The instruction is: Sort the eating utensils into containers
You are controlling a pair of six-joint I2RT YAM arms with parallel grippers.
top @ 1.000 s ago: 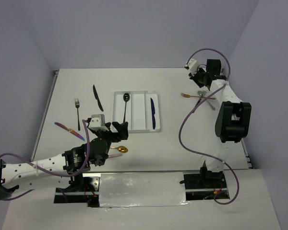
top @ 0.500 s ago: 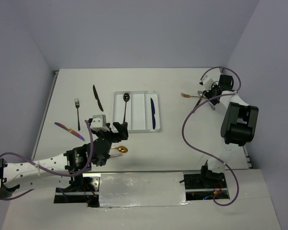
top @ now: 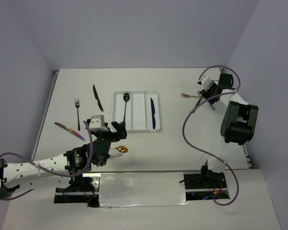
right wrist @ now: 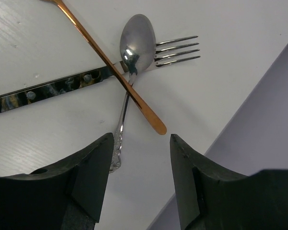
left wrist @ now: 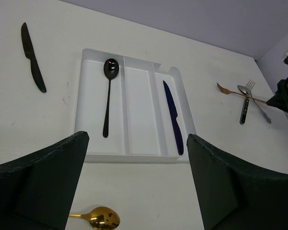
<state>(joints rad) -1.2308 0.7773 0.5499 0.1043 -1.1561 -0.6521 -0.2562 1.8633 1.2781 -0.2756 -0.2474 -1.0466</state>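
The white tray (top: 137,125) has three long compartments. A black spoon (top: 125,106) lies in the left one and a dark blue knife (top: 153,113) in the right one; the middle one shows nothing. My left gripper (top: 117,133) is open and empty, hovering between the tray's near rim (left wrist: 134,155) and a gold spoon (left wrist: 98,219). My right gripper (right wrist: 140,143) is open and empty, just above the handle ends of a crossed pile: a copper fork (right wrist: 110,67), a silver spoon (right wrist: 137,40) and a dark-handled silver fork (right wrist: 177,48).
A black knife (top: 97,97), a silver fork (top: 77,106) and an iridescent purple utensil (top: 69,129) lie on the table left of the tray. The side wall runs close to the right of the pile (top: 201,97).
My right wrist has swung from behind the pile to its right side and come down close over it. My left arm has barely moved.
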